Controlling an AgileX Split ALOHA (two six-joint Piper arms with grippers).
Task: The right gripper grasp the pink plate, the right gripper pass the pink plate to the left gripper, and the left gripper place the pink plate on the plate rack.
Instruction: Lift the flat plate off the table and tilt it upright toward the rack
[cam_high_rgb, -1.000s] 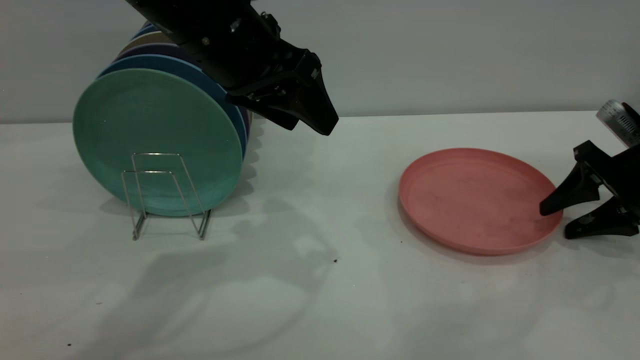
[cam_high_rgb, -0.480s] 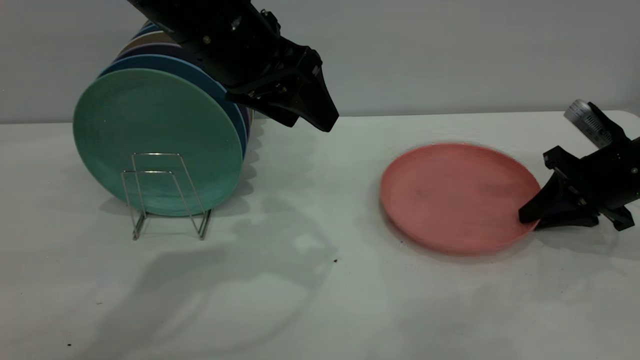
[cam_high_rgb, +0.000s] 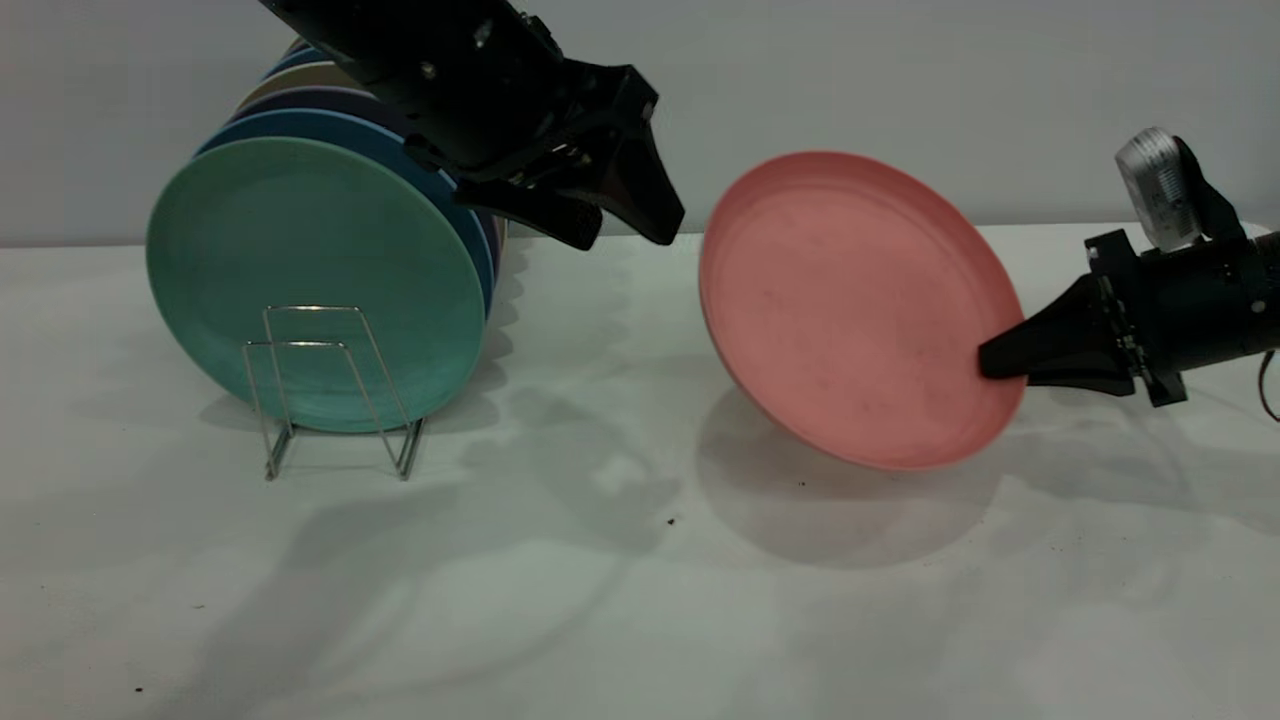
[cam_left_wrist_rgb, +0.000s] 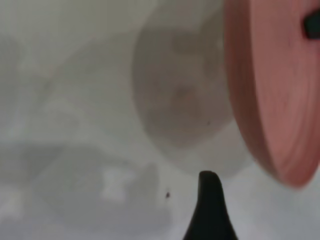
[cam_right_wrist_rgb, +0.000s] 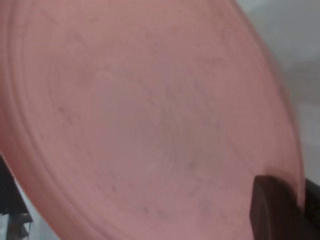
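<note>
Nearest to me on the white tabletop (cam_high_rgb: 620, 600) I see the thin silver wire plate rack (cam_high_rgb: 330, 390), its trapezoid loops standing upright in front of a round teal-green plate (cam_high_rgb: 300, 270) that leans on edge in it. Behind that plate, a row of further plates (cam_high_rgb: 330, 115) in blue, dark purple and tan stands on edge in the rack. Off to the right, the round salmon-pink plastic plate (cam_high_rgb: 850, 300) is held clear of the tabletop, tilted steeply with its scuffed inner face toward the exterior camera, and its shadow (cam_high_rgb: 830, 510) lies on the surface below it. My right pincer (cam_high_rgb: 1000, 360), the slim black one with the silvery metal part, is clamped on the plate's rim at its lower right edge, and in the right wrist view a dark finger (cam_right_wrist_rgb: 275, 210) presses on the rim while the pink face fills nearly the whole view. Farther back and higher, my left pincer (cam_high_rgb: 630, 225), the bulky black one, hangs between the racked plates and the pink plate, just beside the pink plate's upper left rim but apart from it. Its two pointed fingers stand spread with a gap between them, gripping nothing. In the left wrist view one fingertip (cam_left_wrist_rgb: 210, 210) shows, with the pink plate's edge on one side.
</note>
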